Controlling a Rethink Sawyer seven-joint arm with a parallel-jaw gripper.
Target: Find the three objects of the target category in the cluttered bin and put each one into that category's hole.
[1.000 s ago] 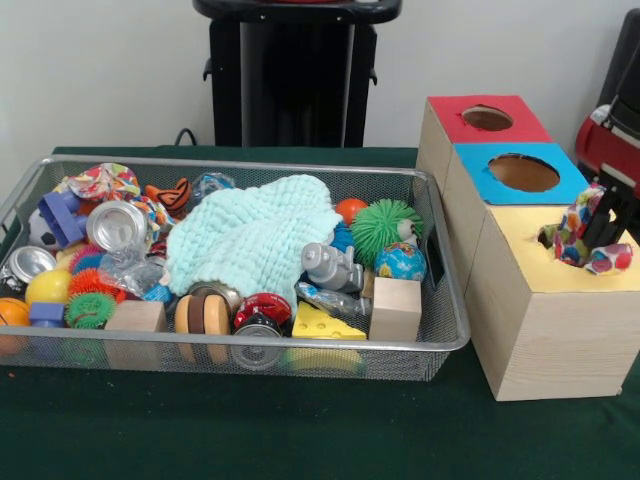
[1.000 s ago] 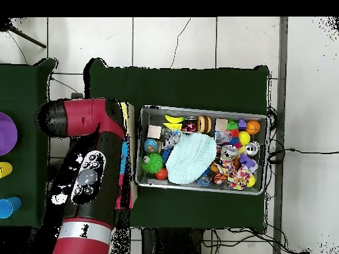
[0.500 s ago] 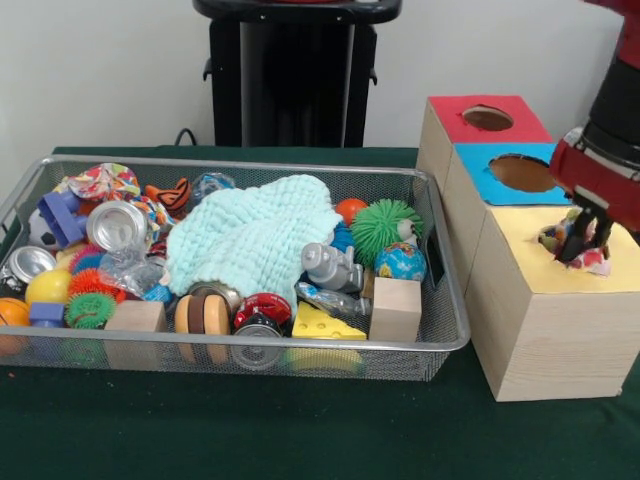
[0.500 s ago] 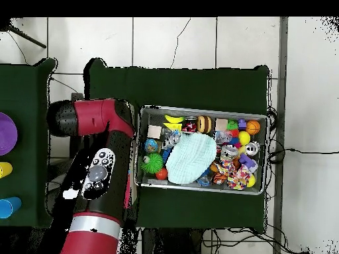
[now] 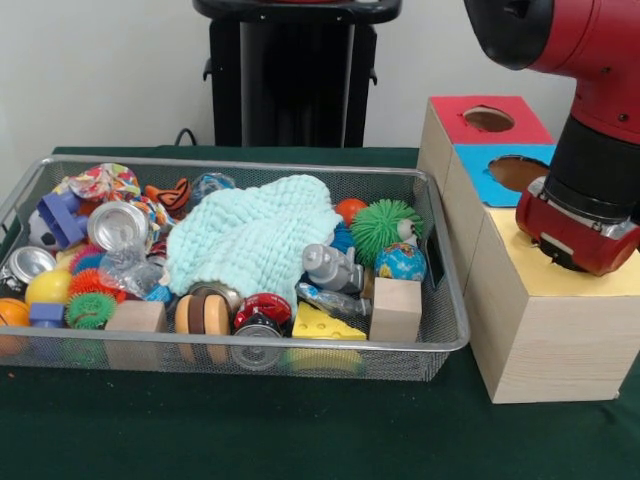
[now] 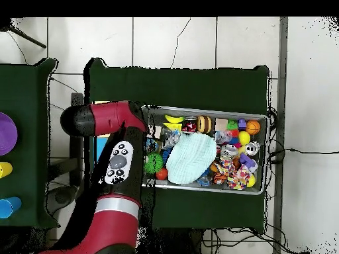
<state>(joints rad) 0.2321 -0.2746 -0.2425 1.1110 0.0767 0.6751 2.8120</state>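
Hovering my arm (image 5: 590, 150) over the yellow-topped box (image 5: 545, 320), I am judging a drop step underway, needing next a return to the bin (image 5: 440, 330) for soft toys; my gripper's opening is hidden.

Green tablecloth (image 5: 250, 430), white tiled floor (image 6: 198, 40)

A pale wall (image 5: 100, 70) backs the green-clothed table (image 5: 250, 430); white tiled floor (image 6: 198, 40) (cables trailing).
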